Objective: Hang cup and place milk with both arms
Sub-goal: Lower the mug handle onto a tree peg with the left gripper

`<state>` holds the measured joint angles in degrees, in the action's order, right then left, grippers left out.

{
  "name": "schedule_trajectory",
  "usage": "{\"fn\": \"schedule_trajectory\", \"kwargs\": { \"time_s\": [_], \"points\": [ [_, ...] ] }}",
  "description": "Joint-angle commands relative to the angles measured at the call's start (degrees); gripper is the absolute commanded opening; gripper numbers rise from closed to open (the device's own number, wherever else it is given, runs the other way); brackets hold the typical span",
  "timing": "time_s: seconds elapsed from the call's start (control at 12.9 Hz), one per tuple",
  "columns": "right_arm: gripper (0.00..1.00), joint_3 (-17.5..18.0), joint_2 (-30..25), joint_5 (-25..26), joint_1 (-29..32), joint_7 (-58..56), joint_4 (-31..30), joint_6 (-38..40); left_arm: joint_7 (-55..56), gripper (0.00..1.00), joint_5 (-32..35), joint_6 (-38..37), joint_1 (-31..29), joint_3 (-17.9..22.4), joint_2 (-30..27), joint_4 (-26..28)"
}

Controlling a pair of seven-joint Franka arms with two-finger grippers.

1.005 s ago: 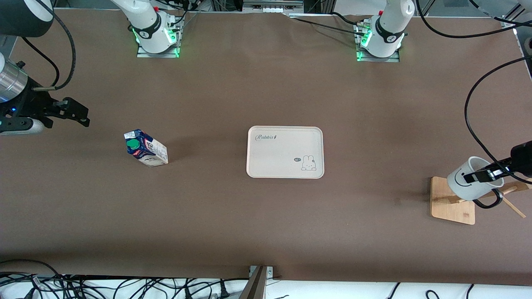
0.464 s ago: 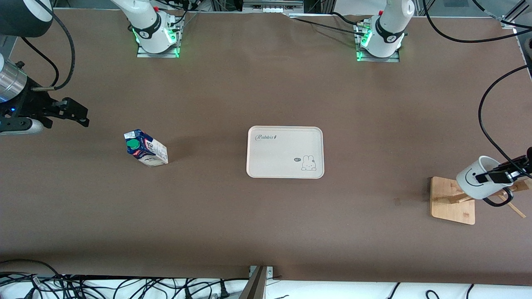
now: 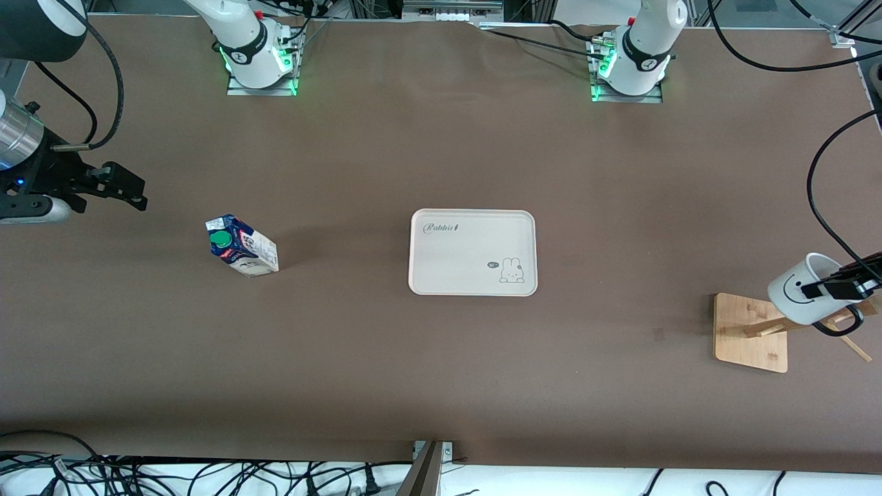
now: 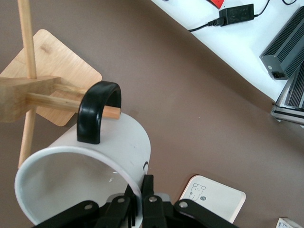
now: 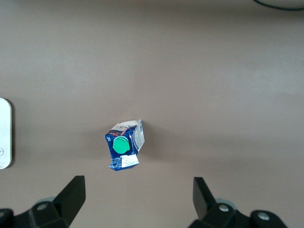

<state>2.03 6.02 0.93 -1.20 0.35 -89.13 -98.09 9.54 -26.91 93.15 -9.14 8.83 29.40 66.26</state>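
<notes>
The white cup (image 3: 794, 297) with its smiley face is tilted in the air over the wooden rack (image 3: 747, 335), at the left arm's end of the table. My left gripper (image 3: 832, 287) is shut on the cup's rim. In the left wrist view my left gripper (image 4: 142, 184) pinches the cup (image 4: 118, 142) wall, and the black handle (image 4: 96, 110) arches over the tip of a rack peg (image 4: 57, 100). The milk (image 3: 241, 246) stands on the table toward the right arm's end. My right gripper (image 3: 129, 189) is open above the table near it. The right wrist view shows the milk (image 5: 123, 145) past my open right gripper (image 5: 138, 199).
A cream tray (image 3: 473, 252) with a rabbit print lies at the table's middle, and its edge shows in the left wrist view (image 4: 213, 206). The rack's upright pole (image 4: 27, 52) rises beside the cup. Black cables hang at both table ends.
My left gripper has carried the cup farther toward the left arm's end of the table, along the rack's peg. The right arm and the milk have barely moved.
</notes>
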Motion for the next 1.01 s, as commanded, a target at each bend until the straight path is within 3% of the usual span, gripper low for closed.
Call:
{"fn": "schedule_trajectory", "kwargs": {
  "time_s": [0.0, 0.08, 0.15, 0.31, 0.46, 0.7, 0.93],
  "points": [
    [1.0, 1.05, -1.19, 0.66, 1.11, 0.8, -1.13, -0.44, -7.57, 0.1, -1.39, -1.39, -1.84, -0.48, 0.22, -0.44],
    [1.0, 1.05, -1.19, 0.66, 1.11, 0.8, -1.13, -0.44, -10.3, 0.69, -1.91, -1.3, -2.46, -0.57, 0.31, -0.35],
    [1.0, 1.05, -1.19, 0.66, 1.11, 0.8, -1.13, -0.53, -10.85, 1.0, -2.44, -1.04, -2.2, -0.57, 0.22, 0.0],
    [1.0, 0.96, -1.1, 0.66, 1.11, 0.71, -1.13, -0.53, -10.24, 1.0, -1.83, -1.65, -2.11, -0.74, -0.83, -0.08],
    [1.0, 0.96, -0.75, 0.57, 1.11, 0.71, -0.96, -1.05, -10.24, 1.0, -0.08, -7.33, -1.85, -1.18, -3.29, -0.61],
    [1.0, 0.96, -0.66, 0.57, 1.29, 0.71, -0.96, -1.23, -10.76, 1.0, 11.31, -11.41, 2.61, -2.24, -8.11, -0.96],
    [1.0, 1.04, -0.49, 0.57, 1.29, 0.71, -0.96, -1.23, -11.2, 1.0, 16.69, -11.85, 7.45, -2.41, -10.06, -0.96]
  ]
}}
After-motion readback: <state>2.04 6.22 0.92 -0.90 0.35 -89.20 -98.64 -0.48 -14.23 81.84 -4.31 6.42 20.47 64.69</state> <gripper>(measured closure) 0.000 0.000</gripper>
